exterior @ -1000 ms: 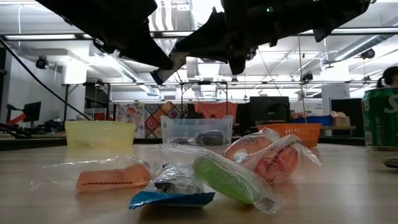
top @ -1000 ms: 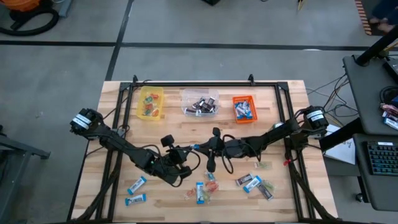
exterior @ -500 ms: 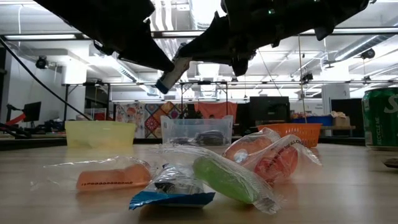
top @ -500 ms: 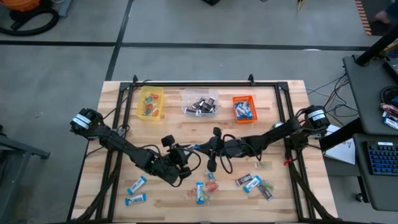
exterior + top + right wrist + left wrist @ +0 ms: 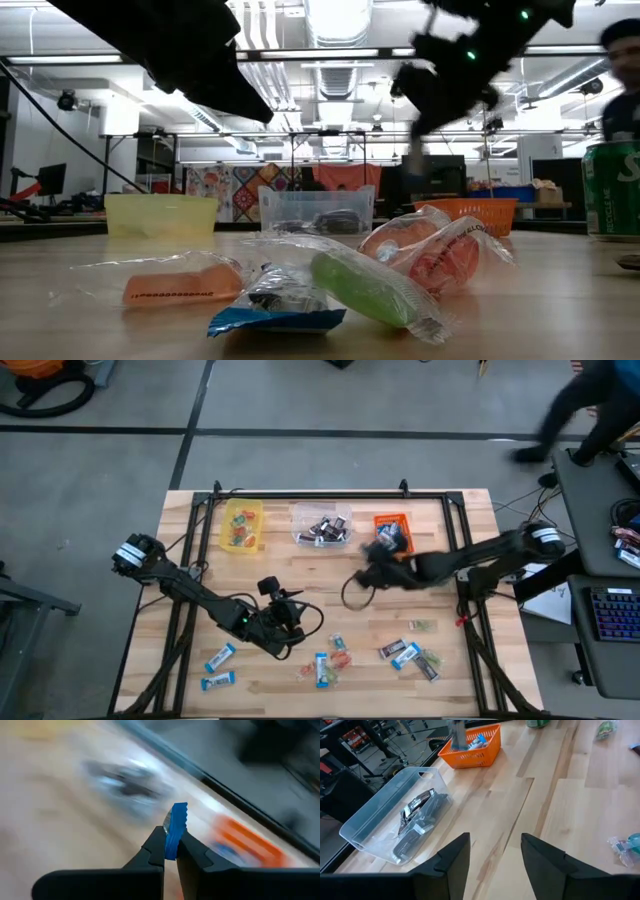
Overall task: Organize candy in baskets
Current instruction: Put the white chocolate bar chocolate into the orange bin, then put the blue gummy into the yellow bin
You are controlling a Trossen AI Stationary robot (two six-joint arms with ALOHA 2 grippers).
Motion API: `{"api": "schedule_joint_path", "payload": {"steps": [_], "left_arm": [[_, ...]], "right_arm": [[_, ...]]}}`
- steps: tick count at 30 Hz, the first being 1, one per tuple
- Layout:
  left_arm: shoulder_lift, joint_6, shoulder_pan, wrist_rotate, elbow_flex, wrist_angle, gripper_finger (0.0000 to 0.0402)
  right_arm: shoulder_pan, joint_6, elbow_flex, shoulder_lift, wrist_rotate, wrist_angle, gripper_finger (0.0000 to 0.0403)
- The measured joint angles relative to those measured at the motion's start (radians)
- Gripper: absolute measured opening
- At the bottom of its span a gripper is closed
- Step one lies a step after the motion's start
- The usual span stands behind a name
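Three baskets stand in a row at the table's far side: yellow [image 5: 242, 525], clear [image 5: 321, 525] and orange [image 5: 392, 532], each with candy inside. More candy lies loose near the front edge, among it blue-and-white bars [image 5: 219, 657] [image 5: 400, 651] and red and green pieces [image 5: 400, 265]. My right gripper [image 5: 378, 550] hangs beside the orange basket's near left corner, shut on a blue-wrapped candy [image 5: 175, 832]. My left gripper [image 5: 492, 865] stands open above the table's middle with nothing between its fingers. My right gripper pinches the blue wrapper between its two fingertips. The wrapper's serrated end [image 5: 177, 817] sticks out past the fingers. The candy is lifted clear of the table; motion blur hides the rest of it.
A green can [image 5: 612, 190] stands at the right in the low view. Black rails run along the table's left, right and far sides [image 5: 310, 495]. A person [image 5: 580, 405] walks past beyond the far right corner. Bare wood lies between the baskets and the loose candy.
The two grippers met over the table's middle with a blue-and-white bar between them. My left gripper has let go of it. My right gripper has swung fast toward the far right, to the orange basket, and carries the bar with it.
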Motion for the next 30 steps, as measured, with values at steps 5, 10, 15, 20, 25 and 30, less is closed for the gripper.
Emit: {"api": "schedule_joint_path", "payload": {"steps": [5, 10, 15, 20, 25, 30], "left_arm": [[0.0, 0.0, 0.002, -0.004, 0.0, 0.009, 0.0157], [0.0, 0.0, 0.005, -0.005, 0.0, 0.009, 0.0157], [0.0, 0.0, 0.007, -0.006, 0.0, 0.008, 0.0157], [0.0, -0.001, 0.007, 0.01, 0.0, 0.008, 0.0157], [0.0, 0.002, 0.007, 0.073, 0.0, 0.006, 0.0157], [0.0, 0.028, 0.007, 0.137, 0.0, 0.003, 0.0157]], "right_arm": [[-0.14, 0.304, -0.013, -0.067, 0.007, -0.353, 0.0013], [-0.229, 0.246, -0.026, -0.06, -0.034, -0.328, 0.0043], [-0.268, 0.205, -0.026, -0.045, -0.046, -0.288, 0.011], [-0.273, 0.203, -0.023, -0.047, -0.047, -0.29, 0.0158], [-0.27, 0.199, -0.023, -0.068, -0.142, -0.287, 0.0178], [-0.248, 0.173, -0.023, -0.081, -0.317, -0.267, 0.0176]]}}
